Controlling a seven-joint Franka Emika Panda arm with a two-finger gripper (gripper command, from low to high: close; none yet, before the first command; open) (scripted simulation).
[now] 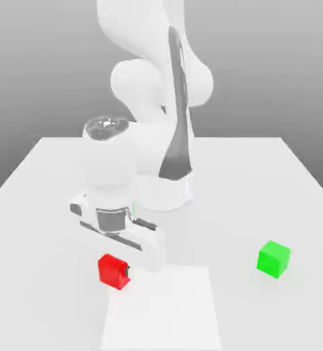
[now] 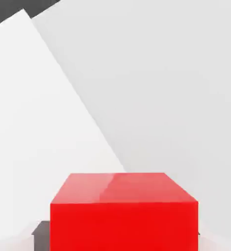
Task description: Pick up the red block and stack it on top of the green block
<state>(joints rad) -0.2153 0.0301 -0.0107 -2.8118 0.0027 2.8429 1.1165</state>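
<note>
The white arm [image 1: 150, 103] bends low over the table [image 1: 280, 178] so its gripper [image 1: 123, 273] can reach the red block [image 1: 112, 270], which sits on the tabletop clenched between the fingers, ready for lifting. The green block [image 1: 273, 258] waits well apart. The hand's body hides all but the tips of the fingers.

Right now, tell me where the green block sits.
In the exterior view the green block sits on the white table at the right, apart from the red block on the left.
</note>
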